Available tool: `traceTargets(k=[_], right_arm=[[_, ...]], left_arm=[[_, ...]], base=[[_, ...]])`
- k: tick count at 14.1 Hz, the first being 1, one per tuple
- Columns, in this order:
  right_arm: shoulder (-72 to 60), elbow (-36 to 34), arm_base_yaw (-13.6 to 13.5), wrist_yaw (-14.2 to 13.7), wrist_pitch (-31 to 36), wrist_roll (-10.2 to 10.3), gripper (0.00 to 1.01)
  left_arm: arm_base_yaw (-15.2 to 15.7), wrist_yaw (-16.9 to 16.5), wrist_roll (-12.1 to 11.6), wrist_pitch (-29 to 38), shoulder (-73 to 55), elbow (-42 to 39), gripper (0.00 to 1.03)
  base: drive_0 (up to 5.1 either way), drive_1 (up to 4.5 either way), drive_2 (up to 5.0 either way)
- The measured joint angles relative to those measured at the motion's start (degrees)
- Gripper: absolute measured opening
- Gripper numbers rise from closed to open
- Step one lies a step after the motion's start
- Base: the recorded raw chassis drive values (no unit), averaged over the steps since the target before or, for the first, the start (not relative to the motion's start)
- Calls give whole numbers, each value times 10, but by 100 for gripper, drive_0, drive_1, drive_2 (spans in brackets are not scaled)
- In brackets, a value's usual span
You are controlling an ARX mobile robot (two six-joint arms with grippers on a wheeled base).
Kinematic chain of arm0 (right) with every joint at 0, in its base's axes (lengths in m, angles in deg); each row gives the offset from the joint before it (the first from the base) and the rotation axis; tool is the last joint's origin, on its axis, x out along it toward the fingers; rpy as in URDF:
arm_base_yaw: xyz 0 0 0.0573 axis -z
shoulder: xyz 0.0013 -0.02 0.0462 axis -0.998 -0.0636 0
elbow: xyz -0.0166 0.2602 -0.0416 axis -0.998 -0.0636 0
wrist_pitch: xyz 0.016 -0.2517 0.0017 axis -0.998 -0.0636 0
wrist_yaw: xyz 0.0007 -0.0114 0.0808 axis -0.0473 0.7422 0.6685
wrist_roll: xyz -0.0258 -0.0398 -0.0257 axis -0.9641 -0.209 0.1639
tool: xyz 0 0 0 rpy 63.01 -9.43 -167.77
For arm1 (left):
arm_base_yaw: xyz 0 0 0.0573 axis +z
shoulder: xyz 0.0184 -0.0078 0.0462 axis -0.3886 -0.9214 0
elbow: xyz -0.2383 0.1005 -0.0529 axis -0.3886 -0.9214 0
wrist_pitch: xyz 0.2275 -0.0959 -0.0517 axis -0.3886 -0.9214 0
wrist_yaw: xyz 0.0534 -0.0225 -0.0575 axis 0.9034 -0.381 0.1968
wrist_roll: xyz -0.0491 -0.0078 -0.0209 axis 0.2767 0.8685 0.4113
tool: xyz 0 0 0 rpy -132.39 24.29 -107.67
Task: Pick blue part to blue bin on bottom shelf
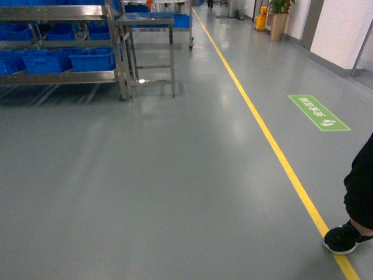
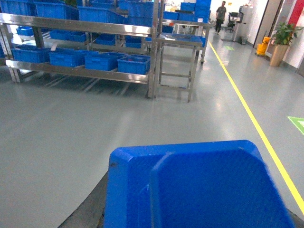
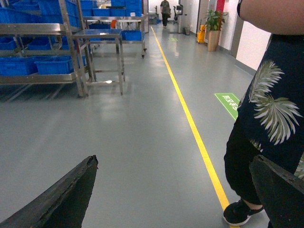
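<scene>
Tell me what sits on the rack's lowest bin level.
A row of blue bins rests on the grey steel rack. Their contents are hidden by the walls; floor-level rails beneath are barely visible.

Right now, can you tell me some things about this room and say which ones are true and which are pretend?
1. The yellow line runs along the floor. True.
2. The blue bins sit on a metal rack. True.
3. The left claw holds nothing. False: a blue part fills the left wrist view.
4. The right claw is squeezed shut. False: it is open, with bare floor between its fingers.
5. The potted plant is lying flat. False: it stands upright.
</scene>
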Motion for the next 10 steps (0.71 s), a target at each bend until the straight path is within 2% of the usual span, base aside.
traceTargets(k=[10], right_arm=[[0, 0, 0, 0, -1, 0, 98]], left_arm=[[0, 0, 0, -2, -1, 0, 44]], base=[[-6, 414, -426]])
